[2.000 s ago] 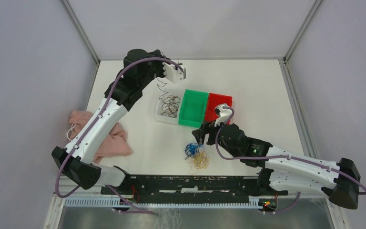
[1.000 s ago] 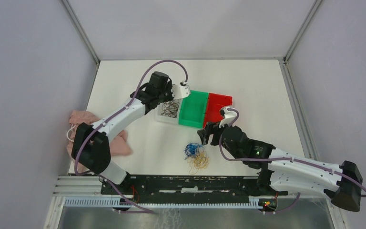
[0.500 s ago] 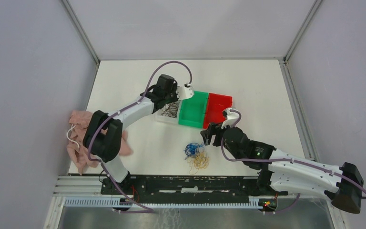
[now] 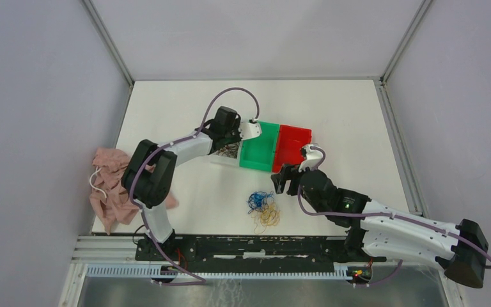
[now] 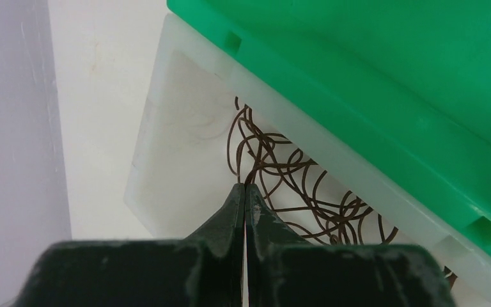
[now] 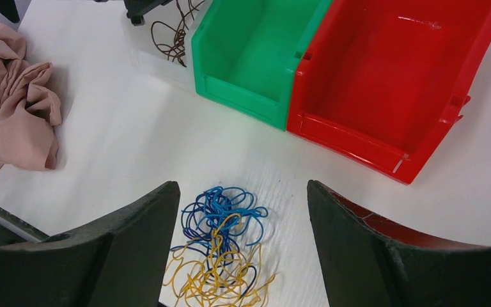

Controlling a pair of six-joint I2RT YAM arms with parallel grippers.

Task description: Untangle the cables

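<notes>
A tangle of blue cables [image 4: 256, 200] and yellow-orange cables [image 4: 267, 217] lies on the white table; it also shows in the right wrist view [image 6: 220, 246]. My right gripper [image 4: 280, 181] [image 6: 240, 188] is open and empty, hovering just above and behind it. Dark brown cables [image 5: 300, 192] [image 4: 230, 151] lie in a translucent white bin [image 5: 166, 128]. My left gripper [image 4: 231, 143] [image 5: 243, 187] is down in that bin, shut on a brown strand that sticks out past its tips.
A green bin [image 4: 259, 146] [image 6: 256, 51] and a red bin [image 4: 293, 143] [image 6: 390, 70] stand side by side right of the white bin. A pink cloth [image 4: 112, 192] [image 6: 13, 102] lies at the table's left edge.
My left arm has come down from the far side and folded in, lowering its gripper into the white bin. My right gripper has shifted slightly to the right.
</notes>
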